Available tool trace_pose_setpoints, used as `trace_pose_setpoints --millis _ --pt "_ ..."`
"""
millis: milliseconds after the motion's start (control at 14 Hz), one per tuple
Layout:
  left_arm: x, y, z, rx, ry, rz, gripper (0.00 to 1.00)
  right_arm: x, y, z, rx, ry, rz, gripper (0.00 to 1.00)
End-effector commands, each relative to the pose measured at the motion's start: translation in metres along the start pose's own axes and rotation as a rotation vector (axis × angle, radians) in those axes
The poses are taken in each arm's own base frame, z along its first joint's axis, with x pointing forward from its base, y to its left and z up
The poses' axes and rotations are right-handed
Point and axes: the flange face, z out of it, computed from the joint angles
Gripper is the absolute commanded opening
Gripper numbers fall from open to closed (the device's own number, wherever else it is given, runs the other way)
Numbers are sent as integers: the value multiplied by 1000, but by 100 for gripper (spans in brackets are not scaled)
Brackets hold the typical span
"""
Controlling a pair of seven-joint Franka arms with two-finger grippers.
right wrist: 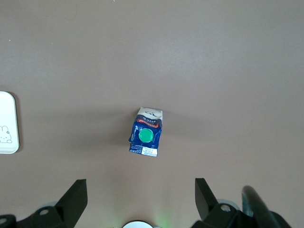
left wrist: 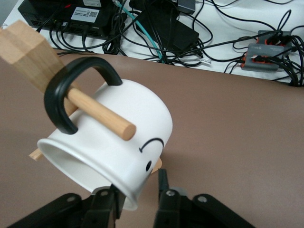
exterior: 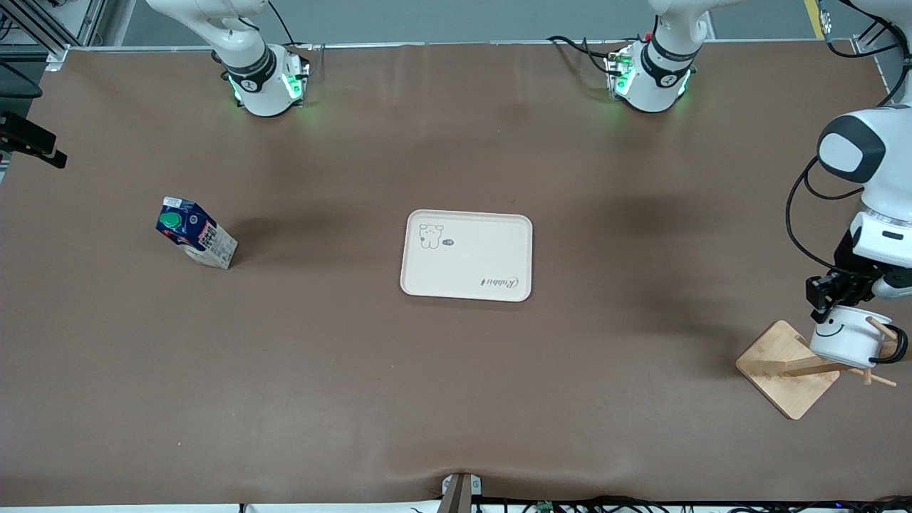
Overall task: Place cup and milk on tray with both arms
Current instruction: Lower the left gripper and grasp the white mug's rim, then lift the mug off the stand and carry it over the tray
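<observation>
The white smiley cup (exterior: 846, 340) hangs by its black handle (left wrist: 71, 85) on a peg of a wooden rack at the left arm's end of the table. My left gripper (exterior: 837, 299) is at the cup's rim. In the left wrist view this gripper (left wrist: 137, 186) is open, one finger on each side of the cup (left wrist: 114, 142) wall, with a gap at the outer finger. The milk (exterior: 196, 241) stands on the table toward the right arm's end. My right gripper (right wrist: 138, 185) is open and empty, high over the table near the milk (right wrist: 146, 135). The cream tray (exterior: 491, 267) lies mid-table, bare.
The wooden rack has a square base (exterior: 776, 374) near the table's front corner, a post (left wrist: 23, 47) and a peg (left wrist: 99, 111) through the cup's handle. Cables and boxes (left wrist: 156, 23) lie off the table's edge. The tray's corner (right wrist: 7, 137) shows in the right wrist view.
</observation>
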Motion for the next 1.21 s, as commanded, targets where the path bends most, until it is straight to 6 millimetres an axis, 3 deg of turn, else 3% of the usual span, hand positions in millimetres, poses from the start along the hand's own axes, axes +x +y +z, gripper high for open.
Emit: trace_pose_setpoints --millis 0,286,571,714,1143 --pt "0 2 1 -9 8 28 17 -3 1 -1 -1 -1 6 100" --pt "0 20 0 -28 5 72 0 5 0 -4 24 13 0 100" --pt "3 23 -5 -30 14 144 0 6 -1 -4 25 13 -2 100" --pt "4 36 -9 -43 19 161 0 6 -1 -8 22 22 -5 100" --pt "12 56 -43 -57 -33 200 0 7 1 -7 22 23 -2 100"
